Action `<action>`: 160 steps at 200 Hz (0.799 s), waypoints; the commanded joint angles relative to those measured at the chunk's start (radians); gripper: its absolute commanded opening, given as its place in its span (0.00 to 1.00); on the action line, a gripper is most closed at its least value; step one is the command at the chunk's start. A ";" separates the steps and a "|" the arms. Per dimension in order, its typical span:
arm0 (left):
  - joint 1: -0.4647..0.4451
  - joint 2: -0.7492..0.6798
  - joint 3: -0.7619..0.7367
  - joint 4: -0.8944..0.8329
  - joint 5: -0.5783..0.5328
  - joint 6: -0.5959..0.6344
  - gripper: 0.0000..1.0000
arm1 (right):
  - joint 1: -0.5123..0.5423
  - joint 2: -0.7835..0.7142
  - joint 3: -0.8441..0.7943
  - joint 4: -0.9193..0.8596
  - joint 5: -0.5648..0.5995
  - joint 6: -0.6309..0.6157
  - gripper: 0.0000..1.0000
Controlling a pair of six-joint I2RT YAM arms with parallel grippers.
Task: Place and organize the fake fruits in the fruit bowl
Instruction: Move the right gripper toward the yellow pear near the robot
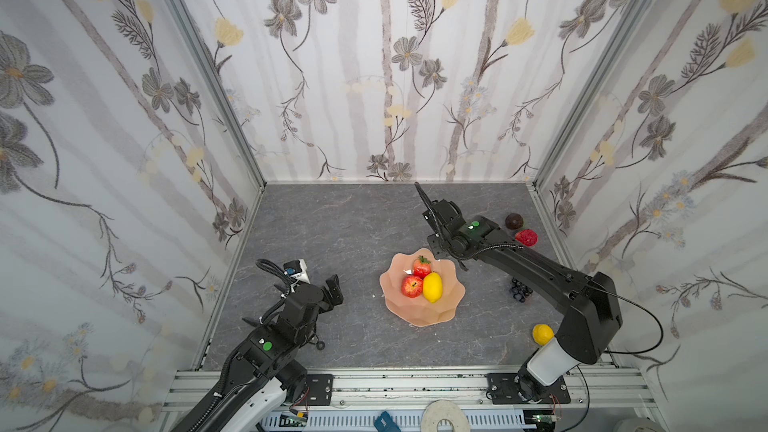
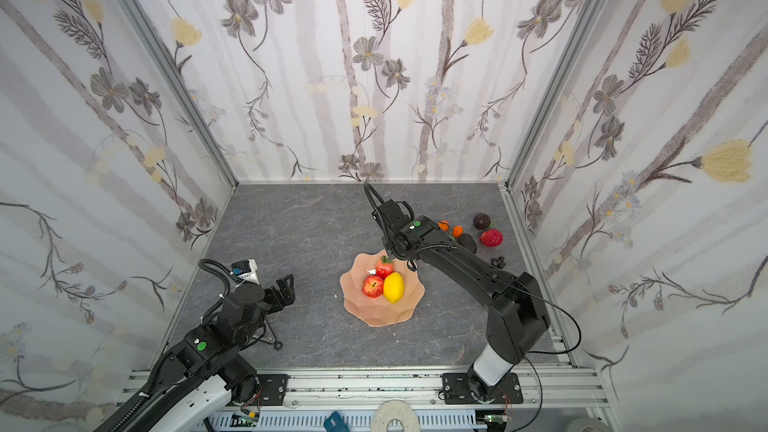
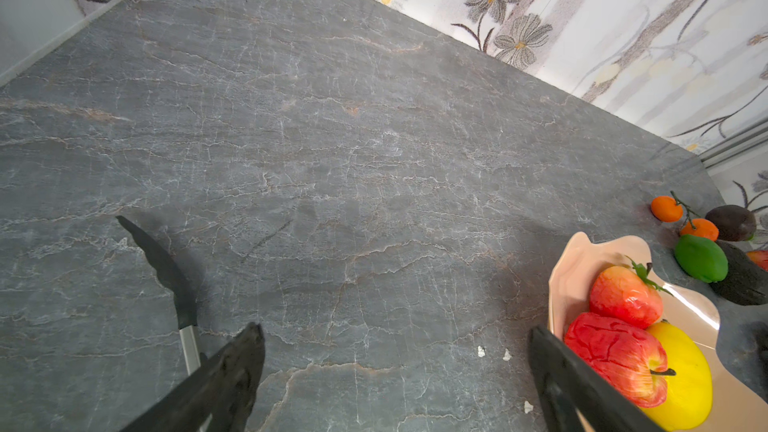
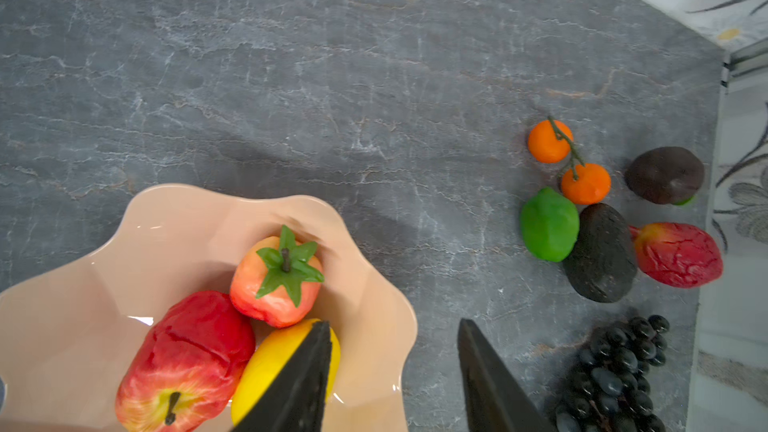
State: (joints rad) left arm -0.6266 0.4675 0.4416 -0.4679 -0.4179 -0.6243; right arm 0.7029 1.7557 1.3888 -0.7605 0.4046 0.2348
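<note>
Now: bowl (image 1: 415, 317) sits on the table (image 1: 332, 222), right of centre. It holds persimmon (image 1: 422, 268) at 12, apple (image 1: 411, 286) at 9 and lemon (image 1: 432, 287) at 3, all three touching.

Right gripper (image 4: 395, 322) hangs over the bowl's 1 o'clock rim, jaws partly apart, nothing between them. In the right wrist view one finger (image 4: 303, 367) overlaps the lemon and the other is over bare table just outside the rim. Whether it touches the lemon I cannot tell.

Left gripper (image 3: 395, 328) is spread wide and empty, well apart from the bowl at its 9 o'clock.

Loose at the bowl's 2 o'clock:
- oranges (image 4: 548, 141), a pair
- lime (image 4: 548, 224) against avocado (image 4: 602, 251)
- second avocado (image 4: 665, 174)
- loose apple (image 4: 677, 255)

Grapes (image 4: 615, 376) lie at 3 o'clock. Pear (image 1: 542, 333) is at 4, partly behind the right arm (image 1: 540, 276).
</note>
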 commanded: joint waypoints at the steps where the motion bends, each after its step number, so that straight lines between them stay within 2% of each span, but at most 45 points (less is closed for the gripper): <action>1: 0.002 -0.026 -0.002 0.012 -0.039 0.032 1.00 | -0.020 -0.065 -0.048 0.040 0.109 0.063 0.60; 19: 0.001 -0.064 -0.022 0.010 -0.062 0.036 1.00 | -0.052 -0.134 -0.112 0.057 0.144 0.108 0.67; 47: 0.001 -0.136 -0.040 -0.014 -0.091 0.047 1.00 | -0.101 -0.264 -0.218 0.081 0.147 0.196 0.86; 87: 0.001 -0.207 -0.089 0.003 -0.078 0.083 1.00 | -0.175 -0.381 -0.372 0.065 0.100 0.295 0.99; 118: 0.001 -0.191 -0.097 0.022 -0.040 0.097 1.00 | -0.229 -0.432 -0.477 0.024 0.037 0.371 1.00; 160: 0.002 -0.182 -0.109 0.035 0.006 0.099 1.00 | -0.335 -0.523 -0.586 -0.026 0.045 0.566 1.00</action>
State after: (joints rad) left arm -0.6266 0.2802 0.3378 -0.4641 -0.4332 -0.5343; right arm 0.4156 1.2675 0.8436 -0.7631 0.4454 0.6395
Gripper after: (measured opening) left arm 0.997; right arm 0.996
